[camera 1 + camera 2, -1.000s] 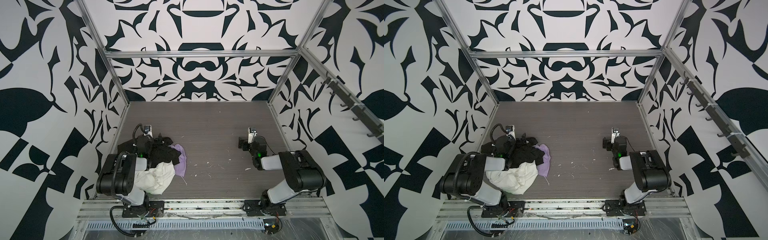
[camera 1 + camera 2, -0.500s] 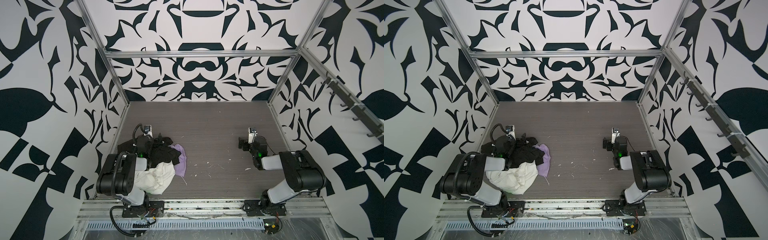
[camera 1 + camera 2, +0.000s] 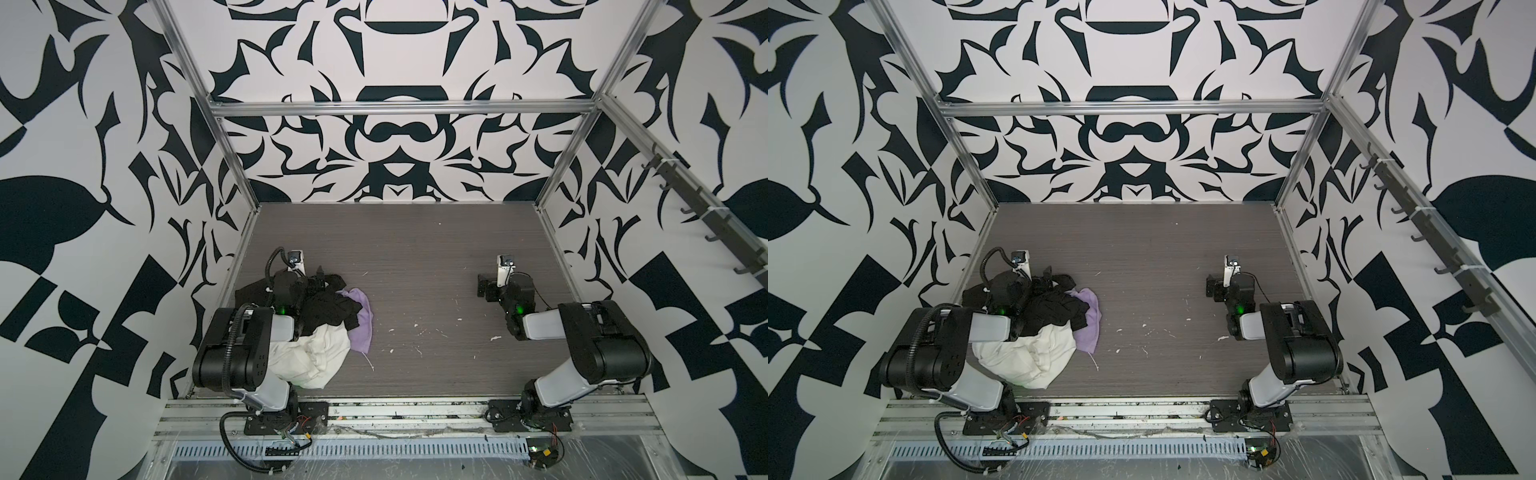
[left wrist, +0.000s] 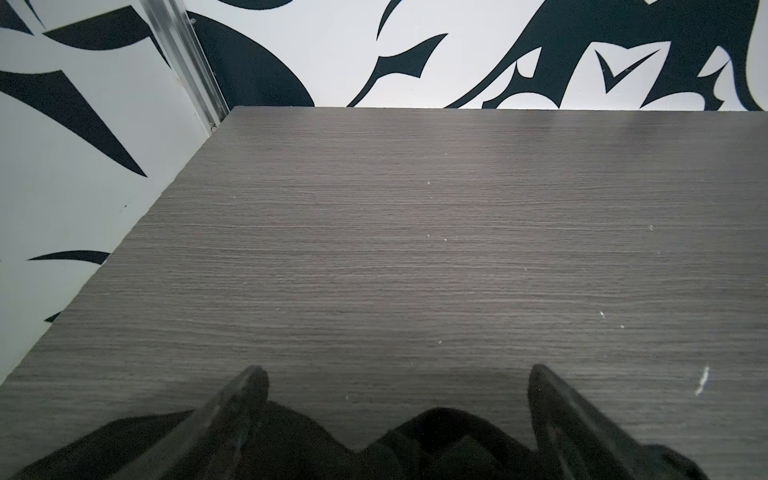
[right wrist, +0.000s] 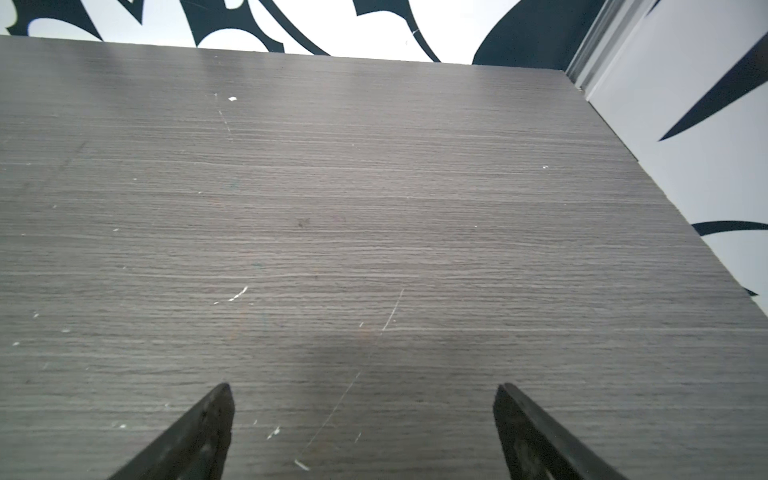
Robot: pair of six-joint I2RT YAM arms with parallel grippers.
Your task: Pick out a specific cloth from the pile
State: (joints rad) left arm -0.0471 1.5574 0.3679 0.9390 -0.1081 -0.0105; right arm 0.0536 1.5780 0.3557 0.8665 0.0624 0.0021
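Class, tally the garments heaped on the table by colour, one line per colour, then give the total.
Black garment: 1
Cream-white garment: 1
Lavender cloth: 1
Total: 3

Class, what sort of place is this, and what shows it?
Probably a robot test cell in a lab: a left arm and right arm mounted at a table, patterned panels on a metal frame enclosing it, and a pile of garments.
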